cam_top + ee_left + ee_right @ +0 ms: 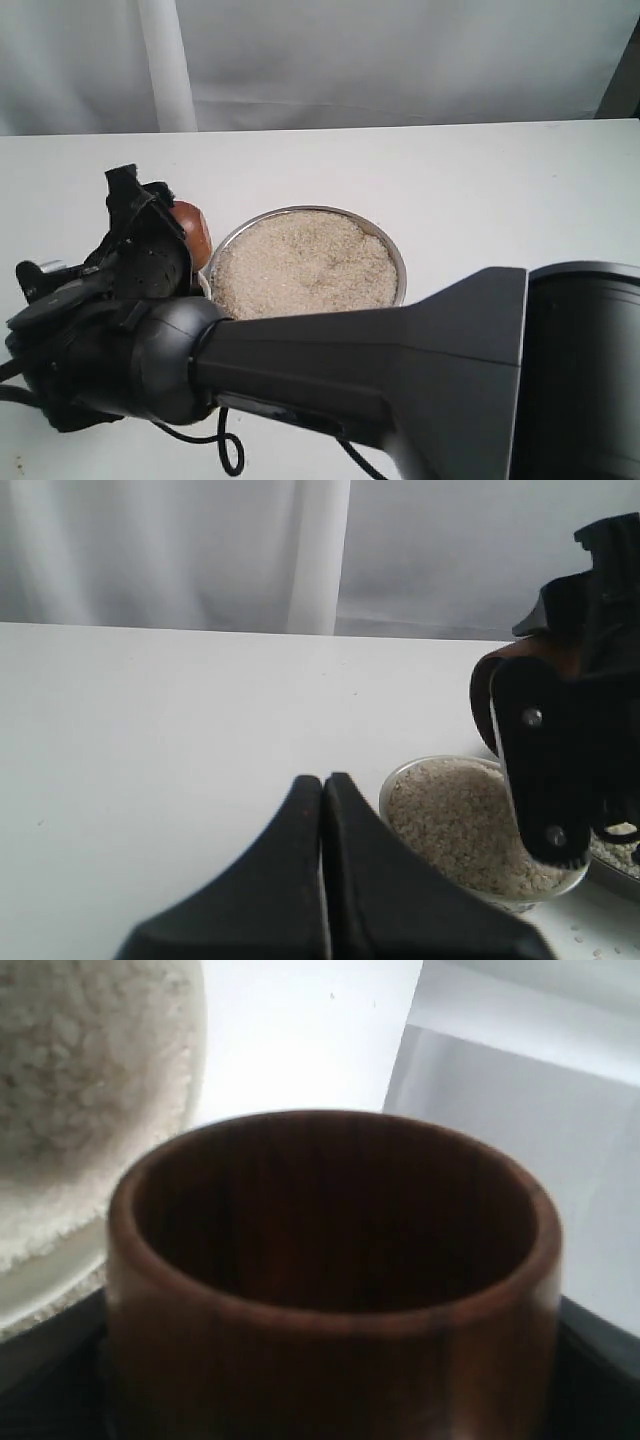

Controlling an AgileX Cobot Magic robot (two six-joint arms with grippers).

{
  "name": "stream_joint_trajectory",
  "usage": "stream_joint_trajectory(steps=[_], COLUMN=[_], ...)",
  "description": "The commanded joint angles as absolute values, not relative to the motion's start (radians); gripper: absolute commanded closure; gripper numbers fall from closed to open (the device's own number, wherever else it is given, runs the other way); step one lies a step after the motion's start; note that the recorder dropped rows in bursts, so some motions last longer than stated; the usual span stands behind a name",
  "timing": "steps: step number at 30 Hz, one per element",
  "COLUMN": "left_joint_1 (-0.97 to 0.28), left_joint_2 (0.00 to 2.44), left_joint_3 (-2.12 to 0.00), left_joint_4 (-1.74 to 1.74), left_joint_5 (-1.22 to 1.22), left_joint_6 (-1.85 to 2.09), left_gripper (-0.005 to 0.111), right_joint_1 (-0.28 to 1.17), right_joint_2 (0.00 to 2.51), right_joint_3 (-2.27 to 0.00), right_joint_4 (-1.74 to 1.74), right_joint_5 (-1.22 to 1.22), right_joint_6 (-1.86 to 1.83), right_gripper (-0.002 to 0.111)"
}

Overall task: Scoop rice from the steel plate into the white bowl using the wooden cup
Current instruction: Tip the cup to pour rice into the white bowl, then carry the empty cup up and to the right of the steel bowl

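Observation:
The steel plate (396, 258) sits mid-table, filled with a flat heap of rice (300, 265). My right arm reaches across to its left, and the right gripper (165, 228) is shut on the wooden cup (192, 232). In the right wrist view the wooden cup (330, 1260) fills the frame, its dark inside showing no grains. The cup (488, 685) hangs tilted just above the white bowl (384, 792), which holds a mound of rice (450, 820). My left gripper (322, 792) is shut with nothing in it, well above the table beside the bowl.
The right arm's large dark body (400, 370) blocks the front of the exterior view and hides most of the bowl. A white curtain (400, 50) hangs behind the table. A few loose grains (585, 942) lie by the bowl.

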State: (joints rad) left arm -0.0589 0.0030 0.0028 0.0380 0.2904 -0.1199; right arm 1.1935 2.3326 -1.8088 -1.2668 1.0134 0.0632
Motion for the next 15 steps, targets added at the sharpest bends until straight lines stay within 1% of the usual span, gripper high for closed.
stream_joint_trajectory(steps=[1,7,15], left_joint_1=[-0.063,-0.063,-0.063], left_joint_2=[0.000,0.000,0.000], left_joint_3=[0.000,0.000,0.000], left_joint_4=[0.033,0.033,0.033], left_joint_5=[0.285,0.285,0.285], left_joint_6=[-0.121,-0.123,-0.123], left_gripper=[0.107,0.107,0.107], right_joint_1=[1.163,1.092,0.947], right_joint_2=[2.270,2.166,1.968], right_joint_3=[-1.809,-1.772,-1.538], right_joint_4=[-1.224,-1.210,-1.213], right_joint_5=[0.967,0.838,0.574], right_joint_6=[0.280,0.511,0.736], right_gripper=[0.108,0.108,0.108])
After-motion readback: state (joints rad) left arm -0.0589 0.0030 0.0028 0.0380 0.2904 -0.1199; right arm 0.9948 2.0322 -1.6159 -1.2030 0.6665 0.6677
